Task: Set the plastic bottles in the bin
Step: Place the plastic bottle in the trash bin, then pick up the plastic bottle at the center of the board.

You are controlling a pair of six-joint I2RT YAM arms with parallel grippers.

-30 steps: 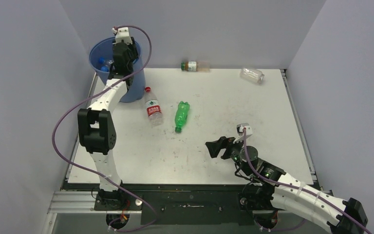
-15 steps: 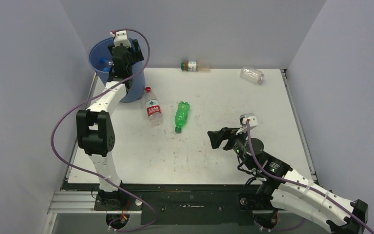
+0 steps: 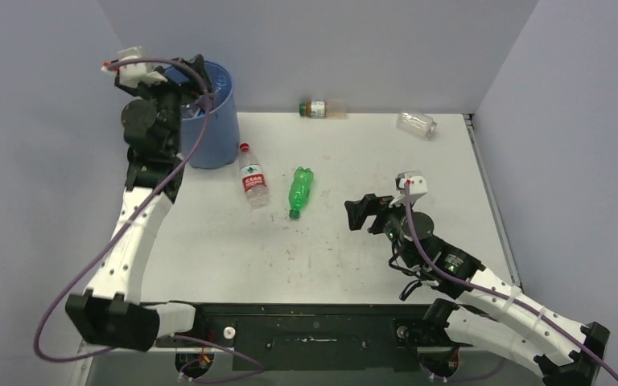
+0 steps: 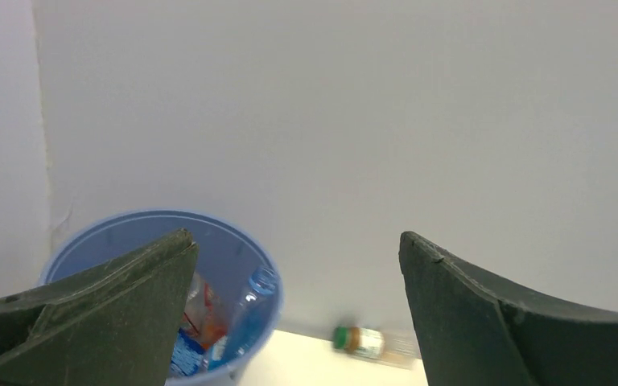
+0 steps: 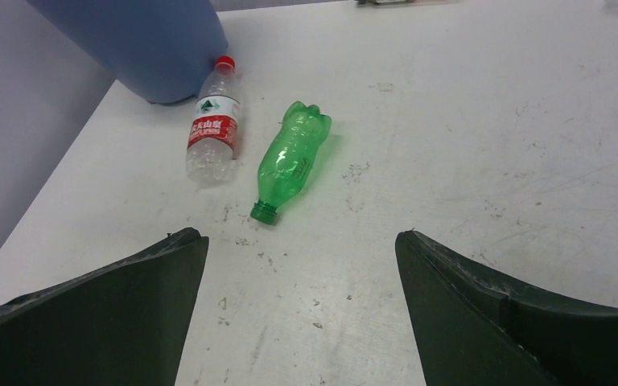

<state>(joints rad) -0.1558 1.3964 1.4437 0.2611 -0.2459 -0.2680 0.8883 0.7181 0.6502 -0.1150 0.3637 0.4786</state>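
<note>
The blue bin (image 3: 213, 137) stands at the table's far left corner. Inside the bin (image 4: 267, 269) lie several bottles, among them a blue-tinted one (image 4: 245, 322). My left gripper (image 3: 199, 80) hangs over its rim, open (image 4: 296, 236) and empty. On the table lie a clear red-labelled bottle (image 3: 253, 182) and a green bottle (image 3: 299, 190). At the back wall are a brown bottle (image 3: 322, 108) and a clear bottle (image 3: 417, 122). My right gripper (image 3: 360, 215) is open, a short way right of the green bottle (image 5: 294, 157), with bare table between its fingers (image 5: 299, 235).
Grey walls close in the table on the left, back and right. The red-labelled bottle (image 5: 212, 137) rests next to the bin's base (image 5: 145, 40). The brown bottle (image 4: 370, 342) lies where the table meets the back wall.
My left gripper has opened wide and its arm has swung back to the left, off the bin's middle. My right gripper has risen, coming no nearer the green bottle.
</note>
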